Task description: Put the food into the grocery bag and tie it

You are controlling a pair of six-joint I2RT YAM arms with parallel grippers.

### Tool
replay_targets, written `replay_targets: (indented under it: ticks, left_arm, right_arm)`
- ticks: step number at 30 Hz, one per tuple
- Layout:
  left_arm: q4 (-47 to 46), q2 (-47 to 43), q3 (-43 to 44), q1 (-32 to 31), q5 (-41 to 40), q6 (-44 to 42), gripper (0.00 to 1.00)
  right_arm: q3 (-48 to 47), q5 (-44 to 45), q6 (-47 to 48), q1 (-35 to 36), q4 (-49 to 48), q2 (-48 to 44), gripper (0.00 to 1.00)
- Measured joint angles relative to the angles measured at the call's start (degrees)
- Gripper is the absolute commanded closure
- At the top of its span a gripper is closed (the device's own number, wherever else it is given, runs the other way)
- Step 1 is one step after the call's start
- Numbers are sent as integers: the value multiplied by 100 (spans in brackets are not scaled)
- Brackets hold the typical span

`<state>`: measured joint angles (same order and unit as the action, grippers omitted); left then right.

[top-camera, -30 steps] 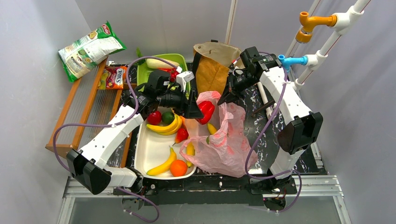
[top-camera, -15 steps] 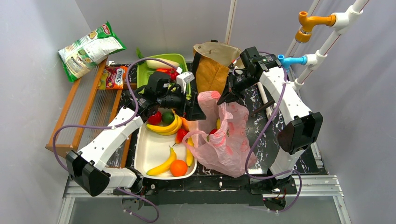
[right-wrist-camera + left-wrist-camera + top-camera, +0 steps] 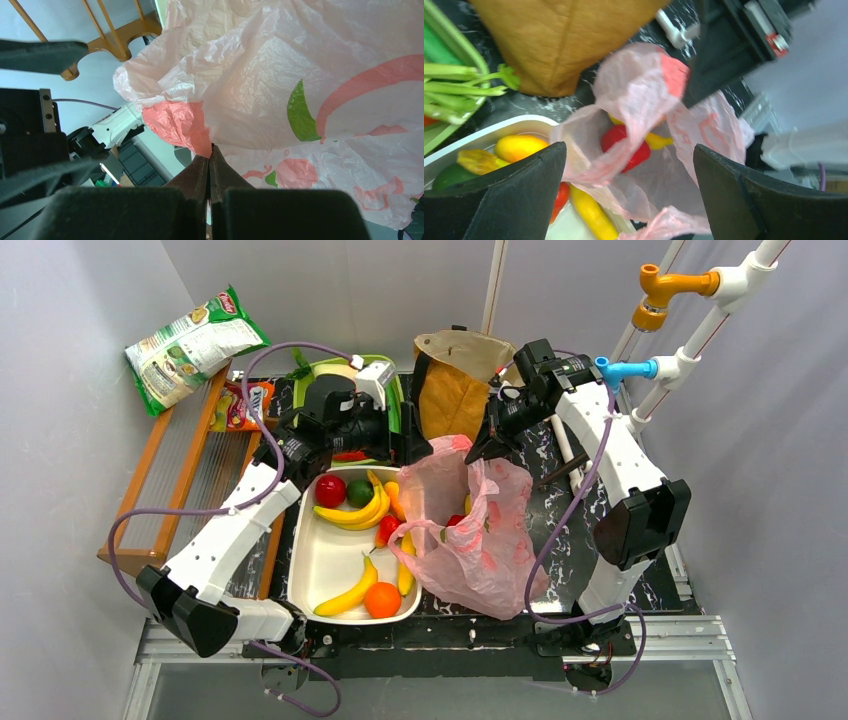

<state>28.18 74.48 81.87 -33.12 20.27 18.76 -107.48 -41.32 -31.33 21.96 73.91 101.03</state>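
Right fingers [image 3: 199,175] on crinkly translucent bag [image 3: 260,90]

Honestly, I can't read any text from here. The crisp packet [image 3: 195,345] has a red logo badge near its top, but the lettering is too small. The red packet [image 3: 243,405] on the rack [image 3: 190,480] has white lettering, too blurry for me.
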Motion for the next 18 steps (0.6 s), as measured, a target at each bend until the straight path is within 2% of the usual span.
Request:
replay_targets:
  ticks: [5,11,15,18]
  left_arm:
    - [-92,131,15,352,-835,431,2]
    - [-33,911,378,686,-2214,688,2]
    - [313,1836,1189,754,-3136,892,2]
    - [592,2695,2159,802,-3718,975,2]
  right_arm:
    - [-85,-2,9,0,17,59,99]
    - [-105,-13,28,2,105,70,99]
    - [-149,-46,52,2,120,81,99]
    - [-149,-59,76,0,125,83,99]
